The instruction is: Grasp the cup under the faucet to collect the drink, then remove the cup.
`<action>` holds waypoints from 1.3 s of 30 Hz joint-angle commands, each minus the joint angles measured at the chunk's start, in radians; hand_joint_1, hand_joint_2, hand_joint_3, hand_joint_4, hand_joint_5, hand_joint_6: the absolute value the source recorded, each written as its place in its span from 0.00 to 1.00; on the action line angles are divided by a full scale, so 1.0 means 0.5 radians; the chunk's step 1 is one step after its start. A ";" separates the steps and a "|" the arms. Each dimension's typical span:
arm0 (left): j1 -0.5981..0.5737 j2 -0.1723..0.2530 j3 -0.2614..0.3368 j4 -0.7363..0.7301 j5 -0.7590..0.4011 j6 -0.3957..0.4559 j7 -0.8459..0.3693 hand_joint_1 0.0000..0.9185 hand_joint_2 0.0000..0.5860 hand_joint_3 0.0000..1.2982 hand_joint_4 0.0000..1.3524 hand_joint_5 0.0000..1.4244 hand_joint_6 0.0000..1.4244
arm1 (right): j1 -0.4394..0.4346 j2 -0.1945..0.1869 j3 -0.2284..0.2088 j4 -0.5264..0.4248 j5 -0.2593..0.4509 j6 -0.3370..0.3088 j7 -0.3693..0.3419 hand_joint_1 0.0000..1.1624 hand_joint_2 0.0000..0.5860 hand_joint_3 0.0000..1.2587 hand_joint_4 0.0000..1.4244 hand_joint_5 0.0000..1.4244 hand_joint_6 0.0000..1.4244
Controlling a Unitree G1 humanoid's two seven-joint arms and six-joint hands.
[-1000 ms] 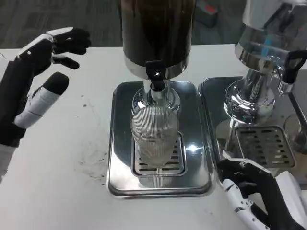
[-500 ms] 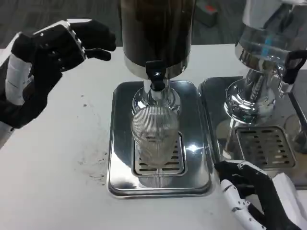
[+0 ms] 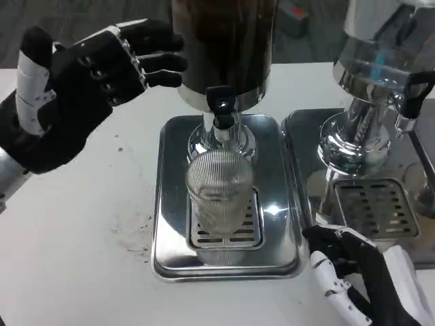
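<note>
A clear ribbed cup [image 3: 219,191] stands upright on the grate of a steel drip tray [image 3: 170,197], right under the black faucet [image 3: 219,102] of a dark drink dispenser [image 3: 224,47]. The cup looks empty. My left hand [image 3: 81,88] is raised at the upper left, palm showing, fingers spread and reaching toward the dispenser's left side; it holds nothing. Low at the right, my right hand [image 3: 360,278] rests near the tray's front right corner, fingers loosely curled, apart from the cup.
A second, shiny steel dispenser [image 3: 370,88] with its own drip tray [image 3: 370,204] stands at the right. Dark crumbs speckle the white table [image 3: 75,231] left of the tray.
My left hand has swung up and to the right, from the far left toward the dark dispenser, turning its palm to view. The right hand has barely shifted. The cup is unmoved.
</note>
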 commanded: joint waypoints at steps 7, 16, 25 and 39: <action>-0.138 -0.081 -0.031 0.082 0.131 0.157 -0.135 0.00 0.11 0.23 0.16 0.17 0.19 | 0.002 0.026 0.033 0.049 0.022 -0.042 -0.081 0.20 0.77 0.35 0.26 0.28 0.33; -0.253 -0.136 -0.060 0.235 0.267 0.136 -0.197 0.00 0.12 0.22 0.16 0.17 0.18 | 0.019 0.047 0.050 0.059 0.038 -0.041 -0.128 0.20 0.76 0.35 0.27 0.28 0.33; -0.304 -0.170 -0.066 0.304 0.354 0.075 -0.224 0.00 0.12 0.23 0.16 0.17 0.18 | 0.022 0.069 0.055 0.085 0.064 -0.051 -0.149 0.19 0.76 0.35 0.27 0.29 0.33; -0.310 -0.230 -0.120 0.362 0.523 -0.157 -0.196 0.00 0.11 0.24 0.17 0.17 0.16 | 0.002 0.069 0.058 0.102 0.077 -0.054 -0.157 0.18 0.77 0.35 0.27 0.29 0.33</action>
